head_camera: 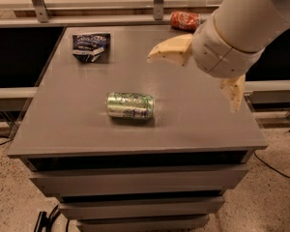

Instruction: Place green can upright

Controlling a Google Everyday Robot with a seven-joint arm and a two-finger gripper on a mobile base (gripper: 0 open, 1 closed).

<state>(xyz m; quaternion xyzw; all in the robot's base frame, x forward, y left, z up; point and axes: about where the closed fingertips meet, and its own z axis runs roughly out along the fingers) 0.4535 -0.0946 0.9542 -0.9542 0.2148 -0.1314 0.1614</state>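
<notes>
The green can (130, 106) lies on its side near the middle of the grey table top (67, 124), its long axis running left to right. My gripper (195, 81) hangs above the right half of the table, to the right of the can and well clear of it. It is open and empty: one cream finger (168, 50) points left, the other (234, 93) points down near the right edge.
A dark blue snack bag (91, 46) lies at the table's back left. An orange-red can (185, 20) lies on its side at the back edge, partly behind my arm. Drawers sit under the table top, and a shelf rail runs behind it.
</notes>
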